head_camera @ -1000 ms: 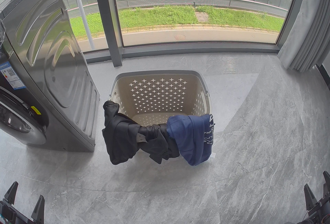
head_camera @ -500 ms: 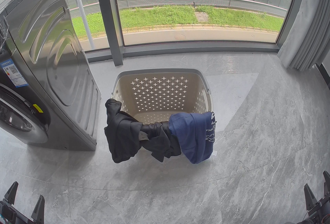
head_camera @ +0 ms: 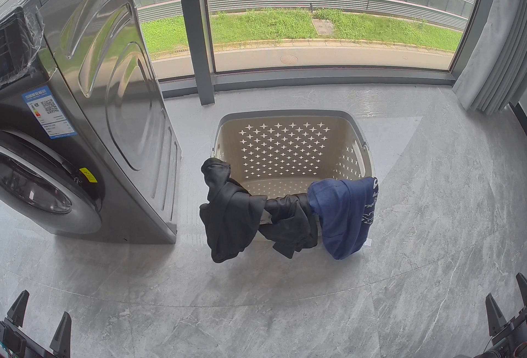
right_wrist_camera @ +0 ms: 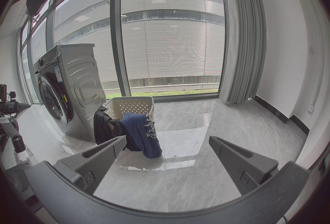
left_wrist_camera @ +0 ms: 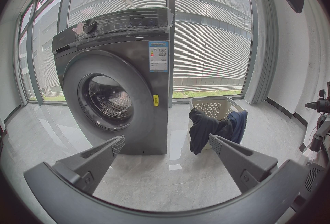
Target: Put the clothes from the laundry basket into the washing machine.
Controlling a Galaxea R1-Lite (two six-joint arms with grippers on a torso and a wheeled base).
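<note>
1. Black garment [head_camera: 233,216] of thin, crumpled cloth hangs over the near rim of the beige perforated plastic laundry basket [head_camera: 285,145], most of it spilling down the outside toward the floor. A blue garment [head_camera: 343,213] with white print is draped over the same rim just beside it, and the two touch.
2. I judge both to be light, limp and not slippery. They will sag and trail once lifted, and a sleeve could catch on the rim. The bunched fold on top of the rim looks like the best place to pinch, so the whole piece comes up rather than one loose end.
3. The basket looks light too, and it may slide or tip on the smooth floor if the cloth snags.
4. My left end effector [left_wrist_camera: 166,142] and my right end effector [right_wrist_camera: 166,142] both hang low, well apart from the basket, with fingers spread wide and holding nothing.
5. The dark grey metal front-loading washing machine [head_camera: 110,101] stands just to the left of the basket. Its round glass door [head_camera: 33,189] seems closed, though I cannot be sure.
6. The polished grey marble-look tile floor [head_camera: 439,211] is glossy and reflective. A tall window [head_camera: 329,2] runs behind the basket, with a grey pleated curtain [head_camera: 494,46] at the right.
</note>
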